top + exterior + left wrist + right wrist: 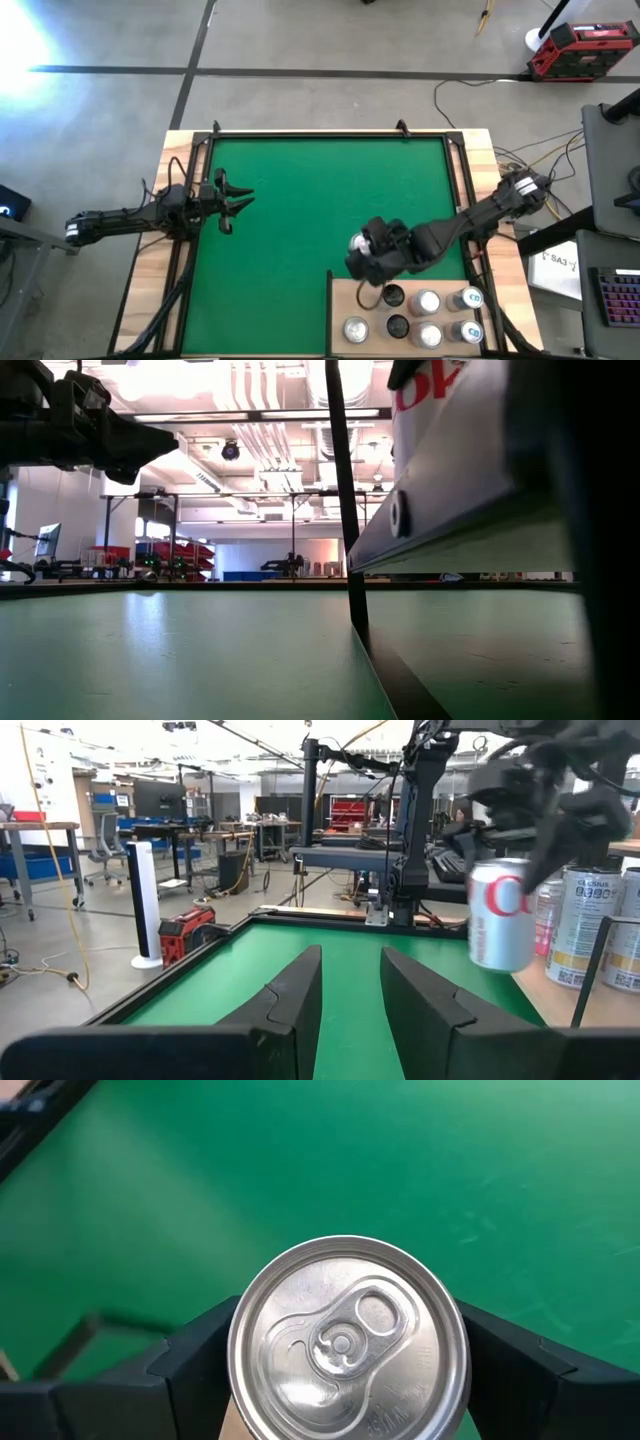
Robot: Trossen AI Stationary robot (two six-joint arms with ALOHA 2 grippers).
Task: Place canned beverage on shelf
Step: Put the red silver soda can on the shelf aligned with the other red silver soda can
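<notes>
My right gripper (364, 252) is shut on a silver can with red letters (345, 1342) over the green mat (300, 200), just beyond the far left corner of the shelf. The left wrist view shows the can (500, 915) lifted above the mat. The shelf (345, 297) is a pale plywood panel at the table's near right, and several other cans (430, 315) stand upright on it. My left gripper (236, 204) is mostly closed and empty, raised over the mat's left edge. My right gripper pinches the can's side wall just below the top rim (240, 1370) between its two fingers (195, 1365), one on each side. The fingers come from above and point down. The can hangs about upright, lid up, clear of the mat.
A thin black post (590, 970) stands at the shelf's left edge (330, 300). Black rails (195, 180) and wooden table edges frame the mat. The mat's middle and far part is bare green. A red toolbox (580, 50) and cables lie on the floor beyond the table.
</notes>
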